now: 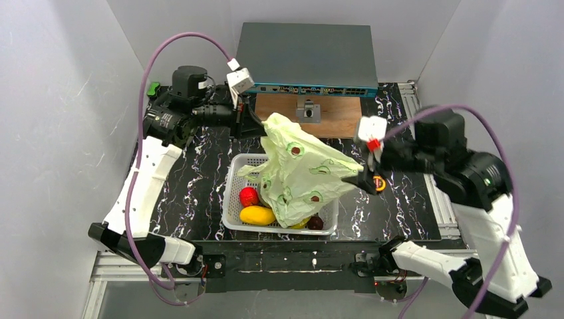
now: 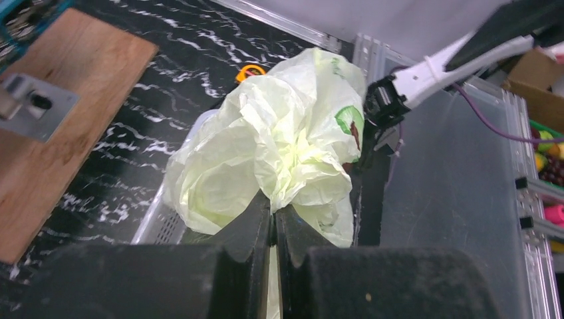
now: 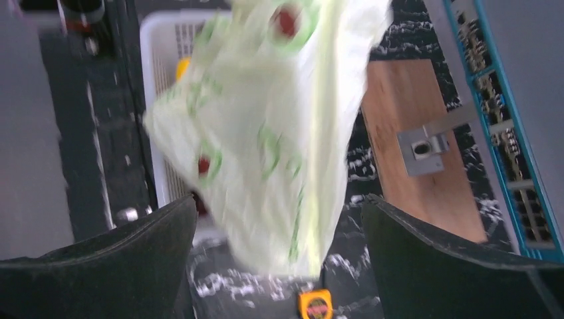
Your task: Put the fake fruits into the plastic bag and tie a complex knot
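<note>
The pale-green plastic bag (image 1: 299, 173) with avocado prints hangs stretched above the white basket (image 1: 234, 193). My left gripper (image 1: 258, 126) is shut on the bag's top left corner; in the left wrist view the jaws (image 2: 273, 216) pinch the bunched film (image 2: 279, 146). My right gripper (image 1: 362, 179) stands open at the bag's right corner, and the blurred bag (image 3: 266, 133) lies loose between its wide jaws (image 3: 279, 199). In the basket lie a red fruit (image 1: 249, 196), a yellow mango (image 1: 257, 215), a bit of banana (image 1: 300, 224) and a dark plum (image 1: 316, 222). The bag hides the rest.
A yellow tape measure (image 1: 380, 183) lies on the black marbled table just right of the right gripper, also low in the right wrist view as the tape measure (image 3: 314, 306). A wooden board (image 1: 332, 116) with a metal block and a grey network switch (image 1: 306, 56) stand at the back.
</note>
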Controlling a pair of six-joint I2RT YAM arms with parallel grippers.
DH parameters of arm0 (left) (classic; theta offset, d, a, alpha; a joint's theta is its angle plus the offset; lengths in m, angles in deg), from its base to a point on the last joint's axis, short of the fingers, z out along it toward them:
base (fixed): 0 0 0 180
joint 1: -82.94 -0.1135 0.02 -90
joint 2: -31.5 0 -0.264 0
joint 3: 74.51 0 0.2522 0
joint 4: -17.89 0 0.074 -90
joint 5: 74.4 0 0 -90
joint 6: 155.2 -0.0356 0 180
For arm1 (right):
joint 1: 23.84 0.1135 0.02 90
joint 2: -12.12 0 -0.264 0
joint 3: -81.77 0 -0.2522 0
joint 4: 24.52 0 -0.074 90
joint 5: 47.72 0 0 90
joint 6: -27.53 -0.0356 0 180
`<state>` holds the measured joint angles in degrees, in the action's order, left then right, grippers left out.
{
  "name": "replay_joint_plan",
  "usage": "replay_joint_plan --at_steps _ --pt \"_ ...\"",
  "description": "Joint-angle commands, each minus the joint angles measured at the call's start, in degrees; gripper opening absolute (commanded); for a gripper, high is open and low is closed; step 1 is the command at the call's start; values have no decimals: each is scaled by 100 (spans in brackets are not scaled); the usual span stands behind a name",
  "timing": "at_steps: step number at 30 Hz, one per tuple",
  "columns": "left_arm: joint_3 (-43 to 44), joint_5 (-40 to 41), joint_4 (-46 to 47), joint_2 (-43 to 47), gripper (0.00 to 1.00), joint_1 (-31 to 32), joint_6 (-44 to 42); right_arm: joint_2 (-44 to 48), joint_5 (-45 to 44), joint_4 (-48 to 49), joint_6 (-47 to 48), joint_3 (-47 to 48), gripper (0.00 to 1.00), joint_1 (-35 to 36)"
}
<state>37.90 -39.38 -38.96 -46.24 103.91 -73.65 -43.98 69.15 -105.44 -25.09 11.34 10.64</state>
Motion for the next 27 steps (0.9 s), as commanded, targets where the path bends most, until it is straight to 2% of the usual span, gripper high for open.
replay_joint_plan --at_steps 1,6,11,12,14,17,18,19,20,24,26,27 --pt "294 -311 -95 -40 0 592 -198 -829 518 1943 -2165 488 98 -3" --pt "619 -195 -96 -305 0 947 -110 -1385 763 3141 -2978 258 98 233" --pt "1024 -169 127 -588 0 1049 382 -1582 777 3159 -2705 -169 98 761" --pt "1075 -165 169 -612 0 1049 478 -1528 832 3123 -2634 -346 93 768" --pt "1183 -86 185 -610 0 1049 533 -1368 750 2954 -2376 -704 66 771" --pt "1268 0 239 -518 0 829 697 -953 442 2601 -1771 -1375 45 673" --pt "1313 -20 221 -495 0 700 718 -780 463 2581 -1634 -1606 34 573" --pt "1378 13 161 -490 0 607 686 -611 501 2600 -1516 -1835 13 478" --pt "1462 75 38 -501 0 571 569 -463 479 2680 -1470 -2003 1 412" --pt "1585 -6 -258 -469 0 575 354 -219 568 3066 -1209 -2233 1 244" --pt "1596 48 -678 -377 55 532 -92 -127 858 3262 -936 -2247 1 109" --pt "1577 113 -911 -355 73 446 -316 -19 1056 3393 -711 -2340 1 63"
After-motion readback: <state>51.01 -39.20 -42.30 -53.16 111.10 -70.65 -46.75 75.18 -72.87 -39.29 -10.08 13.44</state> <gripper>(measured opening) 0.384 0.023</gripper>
